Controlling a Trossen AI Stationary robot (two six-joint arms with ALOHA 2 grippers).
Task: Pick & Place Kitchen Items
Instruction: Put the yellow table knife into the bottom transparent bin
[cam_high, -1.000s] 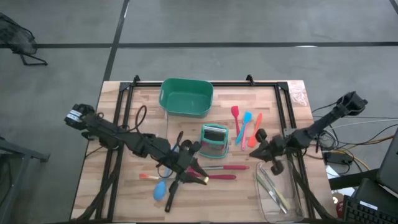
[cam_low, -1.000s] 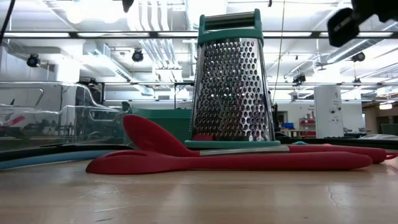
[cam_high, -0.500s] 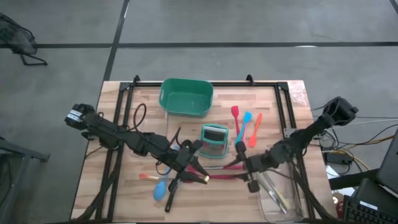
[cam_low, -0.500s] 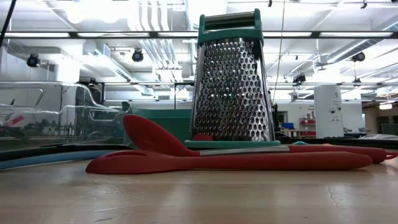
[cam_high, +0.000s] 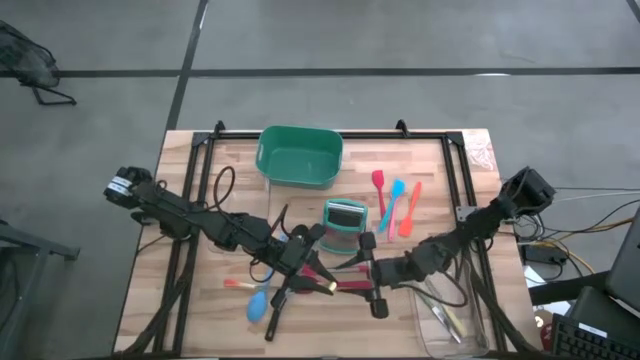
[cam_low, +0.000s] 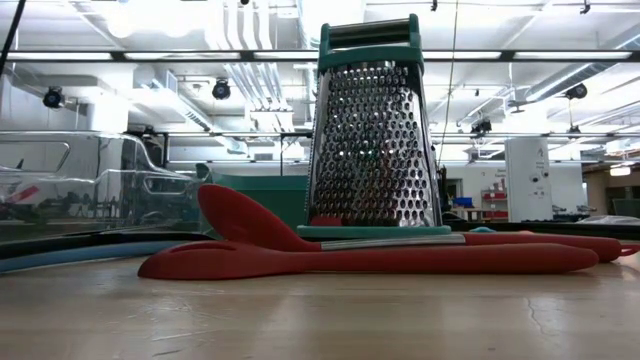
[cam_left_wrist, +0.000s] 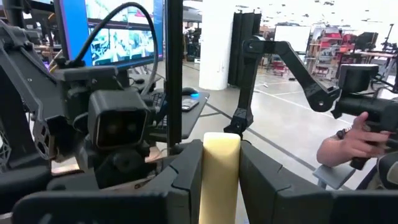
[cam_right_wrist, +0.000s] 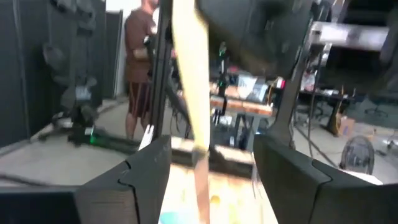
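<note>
While a pale-handled tool (cam_left_wrist: 220, 171) stands pinched between the fingers (cam_left_wrist: 186, 177) of the left hand (cam_high: 322, 283), its handle rising past them, two red spoons (cam_low: 370, 259) lie side by side on the wooden surface (cam_high: 200, 300) in front of a metal box grater (cam_high: 346, 226). The right hand (cam_high: 371, 276) hangs over those spoons with its fingers (cam_right_wrist: 146, 171) spread apart, the pale tool seen between them but touching neither. A blue spoon (cam_high: 258, 303) lies near the left hand, and three small spatulas (cam_high: 396, 206), red, blue and orange, rest just beside the grater. A green tub (cam_high: 299, 155) sits behind, and a clear tray (cam_high: 450, 310) holding utensils lies to the right.
</note>
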